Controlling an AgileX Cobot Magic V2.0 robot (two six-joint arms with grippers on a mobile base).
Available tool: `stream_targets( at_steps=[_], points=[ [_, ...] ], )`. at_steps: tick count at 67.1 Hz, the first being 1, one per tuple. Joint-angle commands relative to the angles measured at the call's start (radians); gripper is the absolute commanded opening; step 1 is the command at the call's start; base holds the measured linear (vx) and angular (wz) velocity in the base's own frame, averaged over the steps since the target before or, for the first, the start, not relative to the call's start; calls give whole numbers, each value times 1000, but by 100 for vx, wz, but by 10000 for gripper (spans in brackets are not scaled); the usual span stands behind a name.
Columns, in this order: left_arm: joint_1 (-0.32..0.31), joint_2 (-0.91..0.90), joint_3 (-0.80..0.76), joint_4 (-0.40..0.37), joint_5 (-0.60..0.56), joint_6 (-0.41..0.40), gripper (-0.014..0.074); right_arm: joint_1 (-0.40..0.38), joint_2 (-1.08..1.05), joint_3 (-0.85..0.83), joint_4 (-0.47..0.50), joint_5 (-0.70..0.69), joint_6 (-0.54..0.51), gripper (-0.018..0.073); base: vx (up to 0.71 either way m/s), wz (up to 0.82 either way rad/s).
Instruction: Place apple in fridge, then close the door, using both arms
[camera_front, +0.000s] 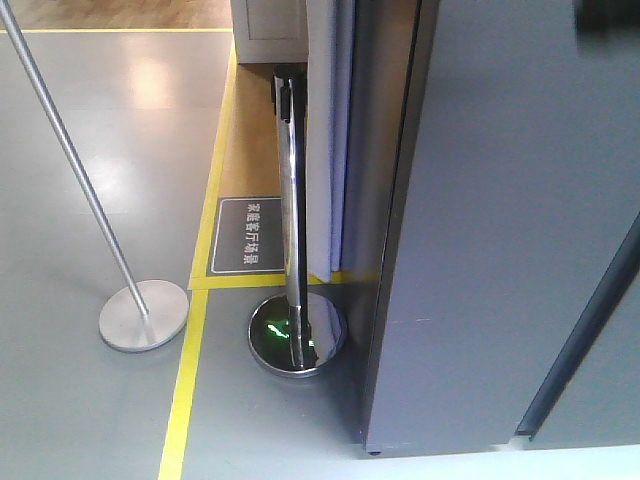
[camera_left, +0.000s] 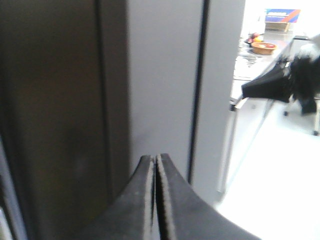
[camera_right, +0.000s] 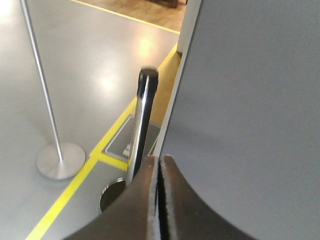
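Fridge fills the right half of the front view as a tall dark grey slab standing on the grey floor; we see only its outside faces, and no apple shows in any view. In the left wrist view the grey panels of the fridge stand directly ahead of the left gripper, a dark vertical seam running just to the right of the jaw tips. We find those jaws pressed together, with nothing between them. Beyond them to the far right, well apart, a counter carries a bowl and a box.

We find the right gripper likewise with its jaws pressed together and holding nothing. The grey side of the fridge rises above and to the right of these jaws. Just left of the tips stands a chrome post with a black cap, its round base on the floor close beside the fridge. Farther left, a second thin pole leans on a flat disc base. Yellow floor tape runs between the two bases, and a dark floor sign lies behind it.
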Motion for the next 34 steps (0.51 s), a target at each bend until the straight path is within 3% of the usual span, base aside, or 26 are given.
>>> stream_targets(
  at_steps=[1,11,20,34],
  points=[
    [-3,-109,130,36,-121,-1,-8,2,-145,190,10,-122,-14,-6,0,0],
    [-3,-274,470,36,-101,-1,-8,2,-351,539,28,-175,-8,-6,0,0],
    [-3,-437,746,36,20,0,-8,2,-534,785,28,-183,-5,-6,0,0],
    [-3,-604,1021,-5,200,-1,-8,2,-688,954,29,-180,-5,-6,0,0]
  ],
)
